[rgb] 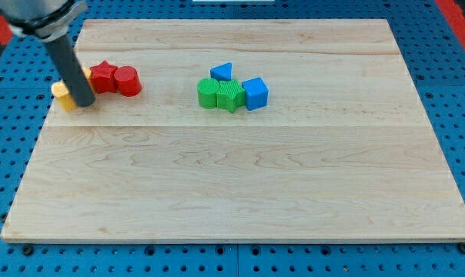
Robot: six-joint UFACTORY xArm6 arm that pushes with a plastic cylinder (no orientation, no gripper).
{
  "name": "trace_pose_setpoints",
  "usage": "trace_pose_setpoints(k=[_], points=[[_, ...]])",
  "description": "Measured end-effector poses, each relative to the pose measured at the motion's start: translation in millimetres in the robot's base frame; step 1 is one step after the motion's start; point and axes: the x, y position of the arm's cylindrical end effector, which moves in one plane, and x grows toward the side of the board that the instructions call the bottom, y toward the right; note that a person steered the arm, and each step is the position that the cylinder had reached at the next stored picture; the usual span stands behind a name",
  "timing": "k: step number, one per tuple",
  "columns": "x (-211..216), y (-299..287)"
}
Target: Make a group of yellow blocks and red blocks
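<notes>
At the board's far left, a yellow block [62,95] lies just left of my tip [87,103], a bare rod holding nothing; two red blocks [115,79] sit immediately right, green blocks [220,95] and blue blocks [255,92] farther right.

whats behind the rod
A yellow block pokes out on the view's left of the rod, and another yellow bit on its right, beside the red blocks. Their middles and shapes are hidden.

Pale wooden board [240,192] (three planks, evenly lit) on a blue perforated base [448,69], red corners.
</notes>
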Motion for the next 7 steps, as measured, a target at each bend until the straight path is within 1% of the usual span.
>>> trace_pose_setpoints(k=[1, 2, 3, 4, 5, 6, 7], points=[[-20, 14], [-1, 29], [62, 30], [55, -34], [15, -72], [-16, -37], [-17, -14]])
